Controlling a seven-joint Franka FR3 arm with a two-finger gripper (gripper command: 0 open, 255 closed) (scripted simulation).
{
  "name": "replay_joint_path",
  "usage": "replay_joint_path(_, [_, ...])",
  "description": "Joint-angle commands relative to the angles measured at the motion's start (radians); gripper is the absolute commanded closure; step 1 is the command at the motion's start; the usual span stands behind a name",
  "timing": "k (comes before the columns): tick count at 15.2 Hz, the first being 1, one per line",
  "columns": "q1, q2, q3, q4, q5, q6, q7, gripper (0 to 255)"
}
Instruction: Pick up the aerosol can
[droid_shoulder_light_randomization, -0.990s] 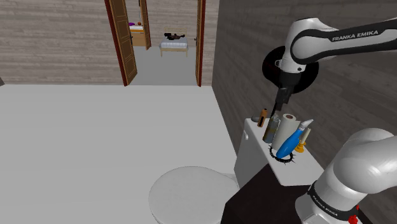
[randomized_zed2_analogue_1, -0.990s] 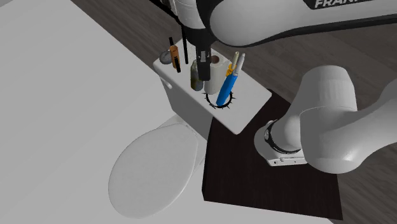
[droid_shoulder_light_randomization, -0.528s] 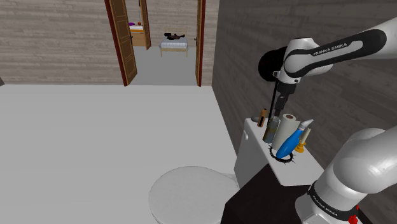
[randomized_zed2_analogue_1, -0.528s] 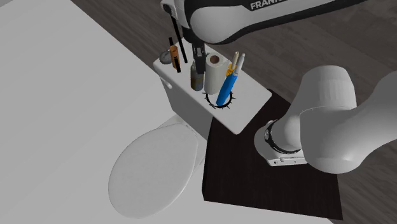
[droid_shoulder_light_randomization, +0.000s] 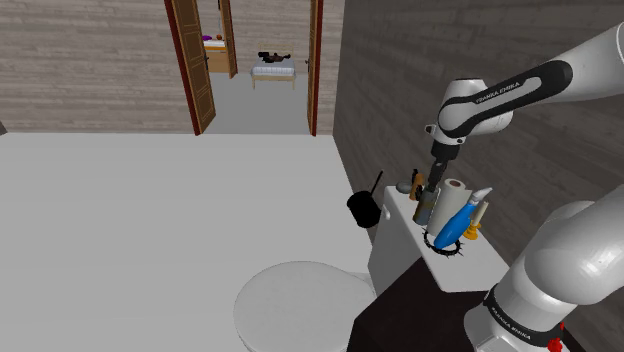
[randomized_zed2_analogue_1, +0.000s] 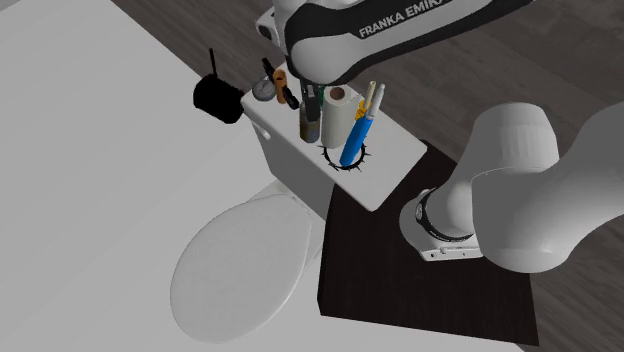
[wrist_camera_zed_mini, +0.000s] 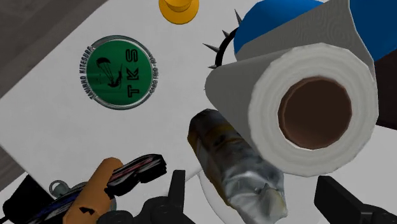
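The aerosol can (wrist_camera_zed_mini: 236, 167) is a dented grey-olive cylinder standing on the white toilet tank lid (droid_shoulder_light_randomization: 470, 270), right beside a paper roll (wrist_camera_zed_mini: 299, 105). In the shoulder view the can (droid_shoulder_light_randomization: 425, 207) sits just under my gripper (droid_shoulder_light_randomization: 430, 190). The second exterior view has the can (randomized_zed2_analogue_1: 309, 124) below my gripper (randomized_zed2_analogue_1: 307, 100). In the wrist view my gripper (wrist_camera_zed_mini: 251, 184) is open, with the can's top between the two fingers. One finger (wrist_camera_zed_mini: 170, 191) is close to the can; the other stands well apart from it.
On the tank also stand a blue brush-like thing (droid_shoulder_light_randomization: 450, 228) in a spiky ring, a green round tin (wrist_camera_zed_mini: 121, 71), a yellow knob (wrist_camera_zed_mini: 180, 7) and an orange-handled tool (wrist_camera_zed_mini: 95, 191). A black round thing with a stick (droid_shoulder_light_randomization: 364, 207) hangs beside the tank. The toilet seat (droid_shoulder_light_randomization: 295, 300) lies below.
My gripper has come down over the can and the arm's wrist has shifted down and slightly to the shoulder view's left. A black round thing with a stick now shows off the tank's far side.
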Motion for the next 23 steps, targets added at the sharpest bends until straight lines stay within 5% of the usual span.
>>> replay_joint_path(1, [0.002, 0.021, -0.008, -0.012, 0.003, 0.033, -0.005, 0])
replay_joint_path(3, [0.002, 0.021, -0.008, -0.012, 0.003, 0.033, -0.005, 0])
replay_joint_path(4, [0.003, 0.021, -0.008, -0.013, 0.003, 0.033, -0.005, 255])
replay_joint_path(13, [0.002, 0.021, -0.008, -0.012, 0.003, 0.033, -0.005, 255])
replay_joint_path(23, [-0.007, -0.072, 0.028, 0.061, -0.004, -0.130, 0.011, 255])
